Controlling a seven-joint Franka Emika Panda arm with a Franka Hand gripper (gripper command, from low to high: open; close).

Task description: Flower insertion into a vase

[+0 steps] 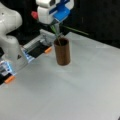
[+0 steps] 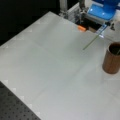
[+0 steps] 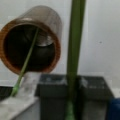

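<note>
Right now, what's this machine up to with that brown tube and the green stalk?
The robot arm's tool hangs just above the vase, a brown tube standing upright on the pale table. It is holding a flower by its green stem. In the wrist view a thinner green stalk reaches down into the vase's round mouth. In a front view a stem juts out sideways from the tool, over the table.

- pale grey table (image 1: 82, 95) takes up most of both front views
- orange tab (image 1: 48, 50) near its far edge, another orange tab (image 1: 9, 79) at a front view's left
- dark perforated board (image 2: 15, 106) at bottom left
</note>
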